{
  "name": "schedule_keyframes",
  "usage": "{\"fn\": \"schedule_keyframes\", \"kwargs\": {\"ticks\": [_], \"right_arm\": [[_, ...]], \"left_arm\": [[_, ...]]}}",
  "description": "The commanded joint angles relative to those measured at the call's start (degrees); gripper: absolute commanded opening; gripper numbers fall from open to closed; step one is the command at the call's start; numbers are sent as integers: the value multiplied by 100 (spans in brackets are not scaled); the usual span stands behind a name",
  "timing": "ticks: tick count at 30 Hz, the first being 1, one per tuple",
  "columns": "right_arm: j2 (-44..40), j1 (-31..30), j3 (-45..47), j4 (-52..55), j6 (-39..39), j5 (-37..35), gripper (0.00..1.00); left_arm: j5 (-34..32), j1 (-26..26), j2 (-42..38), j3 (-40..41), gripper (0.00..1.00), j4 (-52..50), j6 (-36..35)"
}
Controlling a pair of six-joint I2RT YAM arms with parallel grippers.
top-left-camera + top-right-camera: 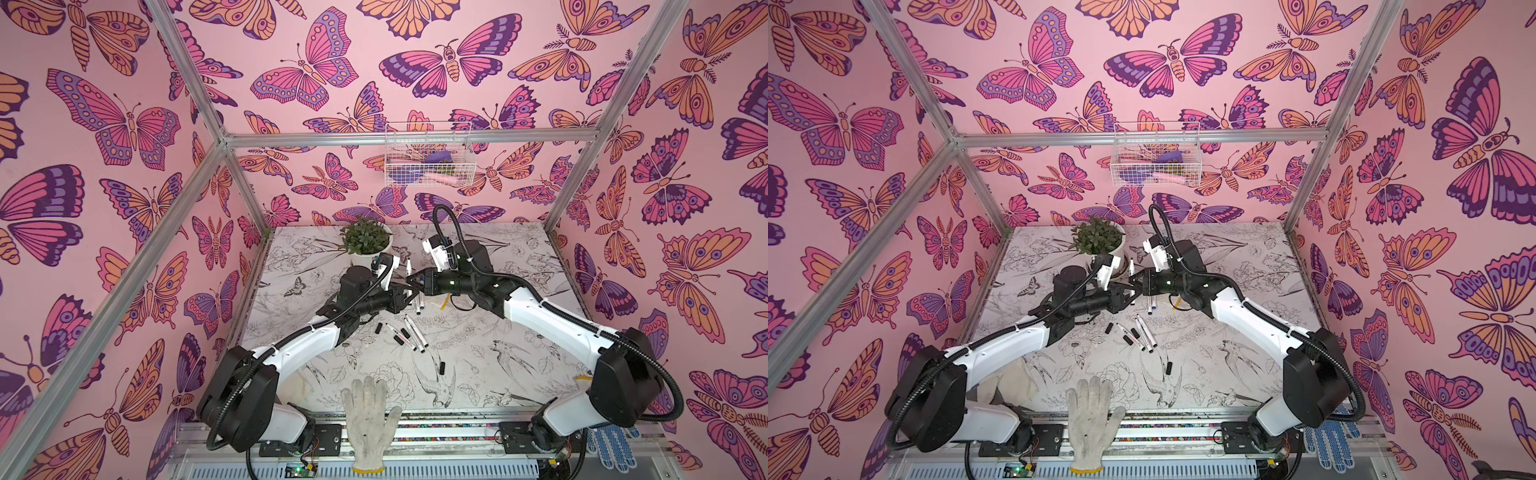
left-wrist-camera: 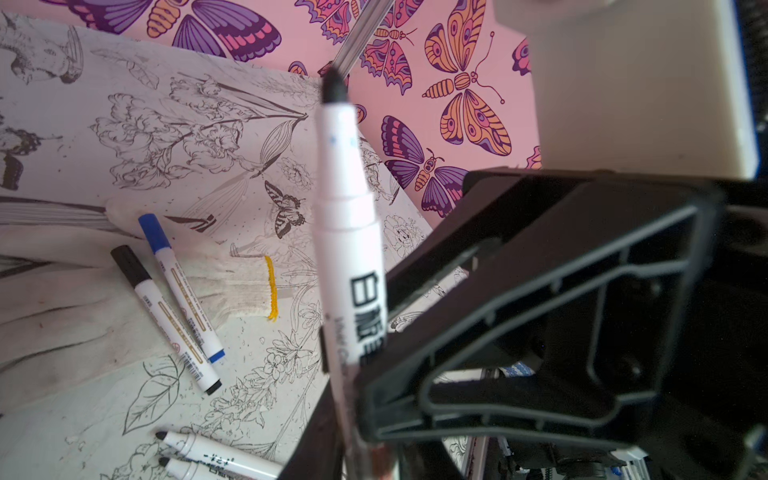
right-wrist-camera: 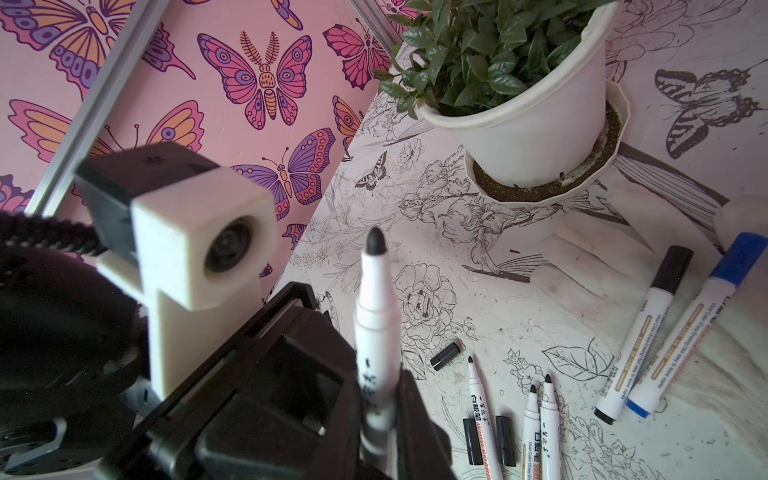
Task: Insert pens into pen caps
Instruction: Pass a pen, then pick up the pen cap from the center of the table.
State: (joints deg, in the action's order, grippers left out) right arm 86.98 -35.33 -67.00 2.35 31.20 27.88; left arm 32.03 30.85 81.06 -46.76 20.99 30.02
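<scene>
Pen (image 3: 376, 316) uncapped, aloft mid-counter (image 1: 519, 332), left claw (image 1: 405, 293) closing and right claw (image 1: 415, 280) clamped on it, plant pot (image 1: 365, 249) just behind, loose pens (image 1: 411, 334), caps (image 1: 378, 328) toward front, right side open, edges distant

We see pink walls (image 1: 374, 83) with purple-orange butterflies. White tabletop (image 1: 478, 357), black line-drawn flowers and birds. White pens (image 3: 480, 415), black print, black tips. Black caps (image 3: 446, 356). One blue-capped pen (image 3: 688, 332). Green plant (image 1: 365, 239), white pot (image 1: 362, 260). Off-white glove (image 1: 370, 419), yellow cuff.

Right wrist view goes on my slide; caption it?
Right gripper grips one uncapped pen, left gripper closing on it; loose pen caps lie on the table.
</scene>
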Motion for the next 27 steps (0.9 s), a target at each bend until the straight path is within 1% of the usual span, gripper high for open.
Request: {"fn": "schedule_keyframes", "kwargs": {"ticks": [1,2,4,7,8,10,12,13,17,19,20,22,23,24,27], "right_arm": [[-93,-44,46,-86,-14,146,0],[-110,-44,60,-78,-26,135,0],[-120,-44,44,-12,-68,81,0],[-120,-43,18,97,-167,50,0],[-118,-42,-10,148,-221,49,5],[-102,-44,-106,329,-348,52,31],[-120,-43,-170,368,-395,-47,44],[-137,-44,-189,361,-412,-133,47],[14,-89,-241,381,-467,-63,51],[257,-256,-339,750,-791,104,50],[558,-401,-467,1137,-1161,150,50],[981,-698,-745,1864,-1702,172,48],[1210,-814,-886,2132,-1846,345,48],[1399,-892,-975,2300,-1947,472,48],[1990,-1121,-1468,2907,-2246,350,48]], "left_arm": [[-98,-27,86,-73,8,63,-80],[-146,-27,60,-38,3,63,-71],[-298,-35,-35,78,0,28,-45],[-676,-66,-284,370,0,-58,31],[-803,-99,-393,512,0,-70,80],[-1045,-184,-642,837,0,-82,223],[-1437,-261,-994,1119,0,-255,380],[-1711,-294,-1189,1272,0,-402,461],[-3084,-429,-2076,1973,0,-1098,890],[-3736,-448,-2595,2174,0,-1569,1062],[-4069,-455,-2857,2247,0,-1874,1173],[-4450,-491,-3286,2350,0,-2233,1280],[-4563,-508,-3478,2396,0,-2360,1288],[-4595,-530,-3613,2414,0,-2436,1245],[-4748,-558,-3888,2327,0,-2771,1153]]}}
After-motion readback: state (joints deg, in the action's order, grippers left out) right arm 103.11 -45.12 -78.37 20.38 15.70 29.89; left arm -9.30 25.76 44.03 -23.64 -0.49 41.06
